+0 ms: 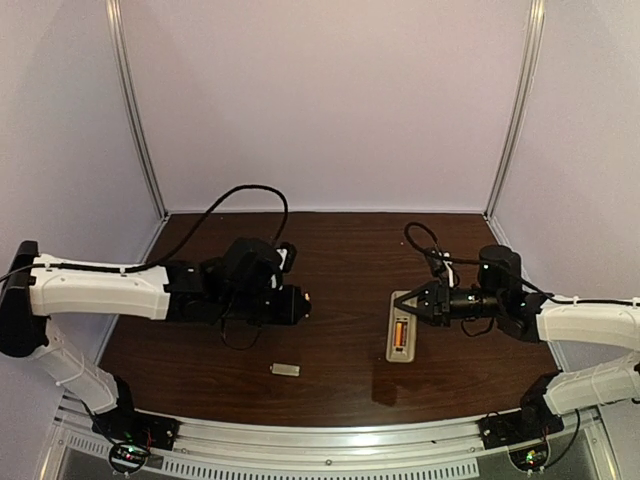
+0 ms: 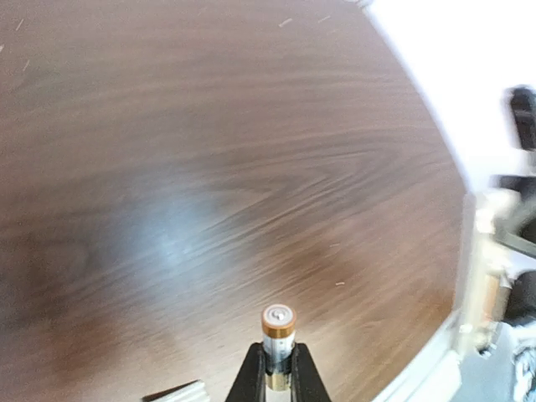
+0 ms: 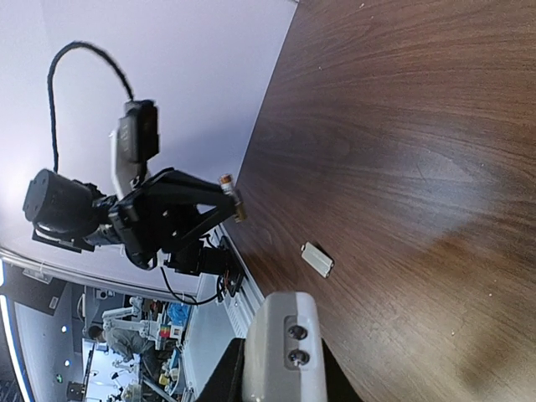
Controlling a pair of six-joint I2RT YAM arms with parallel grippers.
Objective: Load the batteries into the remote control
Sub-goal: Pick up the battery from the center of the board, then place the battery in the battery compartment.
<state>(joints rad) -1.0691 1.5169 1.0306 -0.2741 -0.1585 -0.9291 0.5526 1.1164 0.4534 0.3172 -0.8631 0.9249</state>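
My left gripper (image 1: 304, 304) is shut on a copper-gold battery (image 2: 278, 333) that stands up out of its fingers (image 2: 249, 377), held above the wood. From the right wrist view that battery (image 3: 231, 196) points toward the table's middle. The remote control (image 1: 401, 328) is held back-up above the table, right of centre, with a copper-coloured cylinder showing in its open bay. My right gripper (image 1: 410, 303) is shut on the remote's far end, whose grey end face (image 3: 283, 347) sits between the fingers. A wide gap of table separates the two grippers.
A small pale grey plate (image 1: 285, 369) lies flat near the front edge, between the two arms; it also shows as the plate (image 3: 317, 259) in the right wrist view. Black cables (image 1: 245, 195) arch over the back of the dark wooden table (image 1: 340, 250). Pale walls enclose three sides.
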